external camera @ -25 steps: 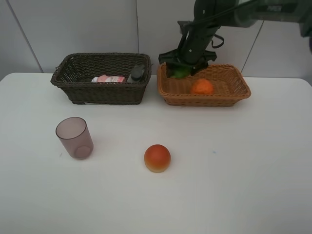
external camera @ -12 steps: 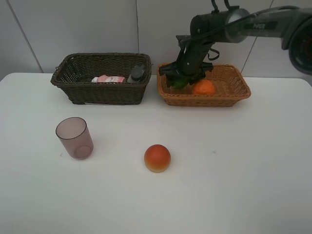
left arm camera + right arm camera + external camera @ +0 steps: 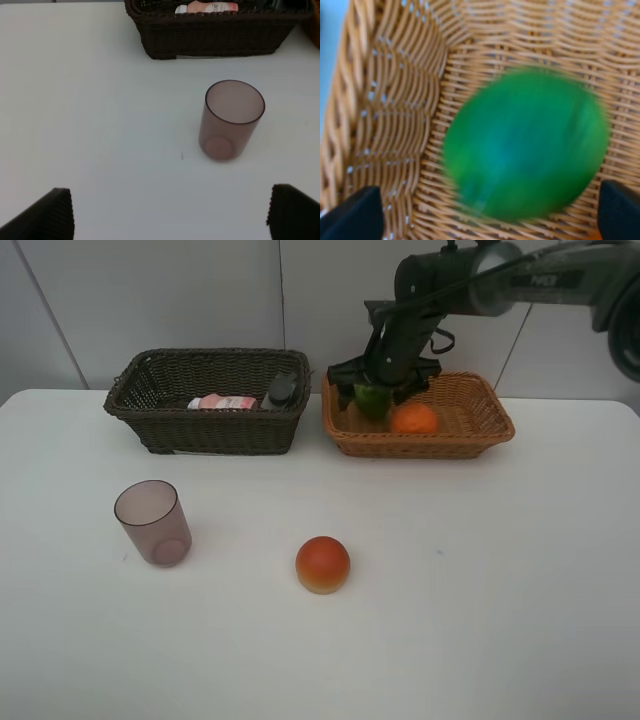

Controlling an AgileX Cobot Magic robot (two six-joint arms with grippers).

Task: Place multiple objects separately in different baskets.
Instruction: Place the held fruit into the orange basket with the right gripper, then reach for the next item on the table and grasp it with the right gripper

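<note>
Two fruits are showing inside the light orange-tan basket [image 3: 480, 436]. The green round fruit [image 3: 372, 398] is sitting at the end nearest the dark brown basket [image 3: 210, 432], and the orange [image 3: 414, 418] is lying just beside it. Whether they are touching is hard to tell from the high view. In the right wrist view the green fruit is coming out smeared against the woven floor and wall, so its outline is unclear, and I cannot tell whether it is resting on the weave.

The right gripper [image 3: 380, 380] is hanging directly over that fruit with its jaws spread apart. Only the two dark fingertips [image 3: 351, 214] are showing, cut off at the corners of the wrist view, and neither is pressing on the fruit, so it is not being gripped. From the high camera the arm is covering part of the basket's back rim.

The dark brown basket is holding the pink white-capped bottle [image 3: 222, 402], lying on its side, and the dark grey bottle [image 3: 281, 390], leaning at its right end. The near wall is hiding the lower parts of both.

Out on the white table [image 3: 500, 590], the translucent mauve cup [image 3: 153, 523] is standing upright, and the red-orange round fruit [image 3: 323, 564] is sitting well apart from it.

The left gripper [image 3: 167, 212] is hovering above the table near the cup, its jaws wide apart and gripping nothing. Only its fingertips [image 3: 50, 215] are entering the wrist view.
</note>
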